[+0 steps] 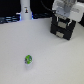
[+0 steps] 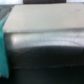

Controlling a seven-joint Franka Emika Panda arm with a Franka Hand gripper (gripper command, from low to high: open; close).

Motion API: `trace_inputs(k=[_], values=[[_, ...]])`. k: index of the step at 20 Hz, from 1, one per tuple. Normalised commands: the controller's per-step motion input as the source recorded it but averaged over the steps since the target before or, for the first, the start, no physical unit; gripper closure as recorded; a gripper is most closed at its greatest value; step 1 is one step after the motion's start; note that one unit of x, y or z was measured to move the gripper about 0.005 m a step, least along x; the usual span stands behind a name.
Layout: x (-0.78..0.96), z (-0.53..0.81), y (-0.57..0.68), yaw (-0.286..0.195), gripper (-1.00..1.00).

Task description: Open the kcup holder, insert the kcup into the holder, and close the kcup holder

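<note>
Exterior view showed my arm's white wrist at the upper right of the exterior view, with my claw (image 1: 63,20), the black boxy unit, lowered close to the pale table (image 1: 45,55) toward the back. The fingers showed only unclearly there, so I could not tell whether my claw was apart or together. The kcup (image 1: 29,60), its green top showing, sat alone on the table well apart from my claw, nearer the front and toward the exterior view's left. A white bottle-like object (image 1: 25,11) stood at the back on the exterior view's left, before a dark strip along the table's far edge. Wrist view was blurred: it was filled by a dark, glossy, rounded surface seen very close, with pale table beyond it and a teal patch (image 2: 3,45) at one edge that I could not identify.
</note>
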Motion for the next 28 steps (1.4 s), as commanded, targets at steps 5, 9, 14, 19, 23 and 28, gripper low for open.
trace_inputs(k=[5,9,14,19,23,28], values=[[0.95,0.24,-0.23,-0.035,1.00],[0.96,0.18,-0.25,-0.041,1.00],[0.97,0.15,-0.29,-0.048,1.00],[0.96,0.16,-0.28,-0.052,1.00],[0.95,0.17,-0.28,-0.055,1.00],[0.93,0.17,-0.30,-0.059,1.00]])
